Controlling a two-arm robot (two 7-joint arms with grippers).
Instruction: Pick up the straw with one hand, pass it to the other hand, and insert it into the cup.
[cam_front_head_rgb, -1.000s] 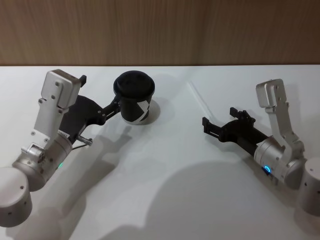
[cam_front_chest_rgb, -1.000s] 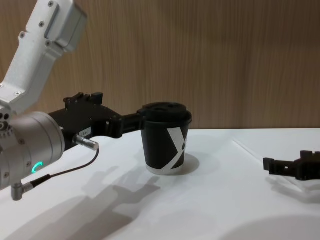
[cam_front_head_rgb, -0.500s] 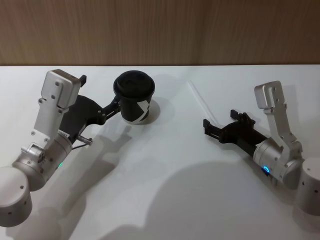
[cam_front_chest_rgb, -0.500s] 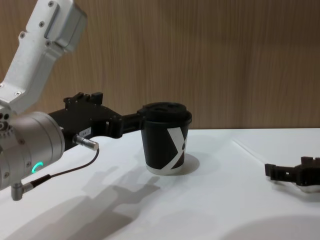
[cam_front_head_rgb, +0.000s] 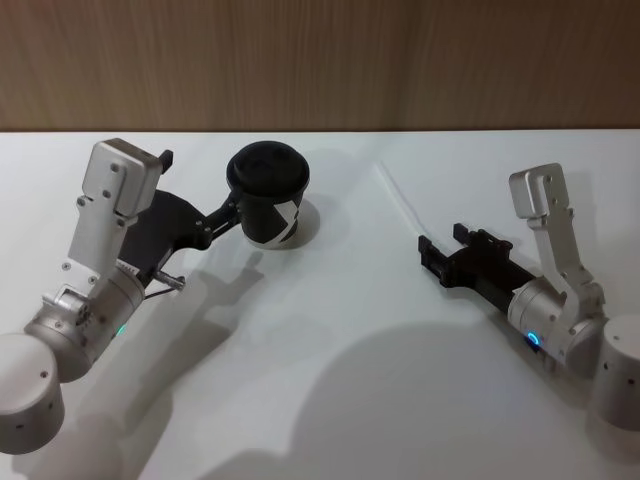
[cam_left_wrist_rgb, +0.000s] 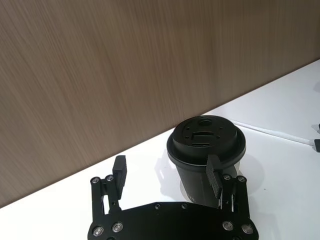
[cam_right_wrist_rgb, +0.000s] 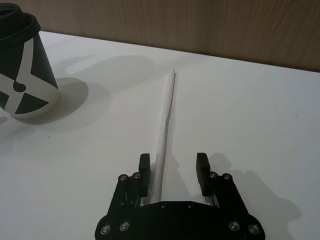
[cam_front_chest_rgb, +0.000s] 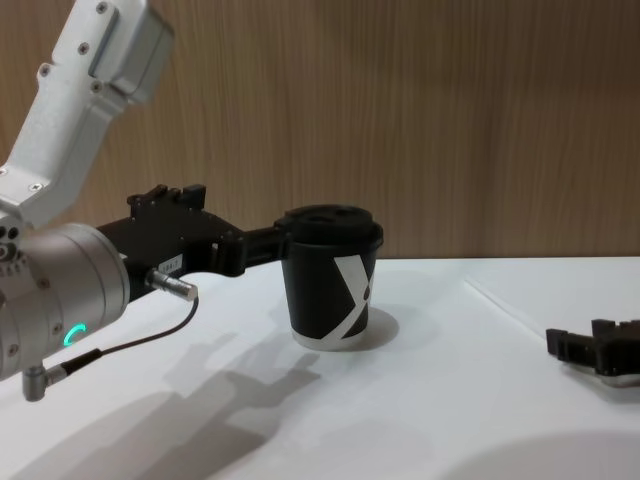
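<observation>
Cup (cam_front_head_rgb: 268, 195): 1, black with lid, slightly left of centre. Lid: 1, on that cup. Straw (cam_front_head_rgb: 397, 200): 1, white, flat on the table, right of centre. Grippers: 2, left gripper (cam_front_head_rgb: 232, 212) at the cup, right gripper (cam_front_head_rgb: 442, 240) at the straw's near end. Arms: 2. Table (cam_front_head_rgb: 330, 330): 1, white. Wood-panel wall (cam_front_head_rgb: 400, 60): 1, at the far side.

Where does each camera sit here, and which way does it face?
Head: high, looking down; left gripper at the cup, right gripper at the straw.
Chest: low, looking across the table; both grippers show.
Left wrist: behind the open left gripper, facing the cup.
Right wrist: behind the open right gripper, along the straw.
All four share the cup.
</observation>
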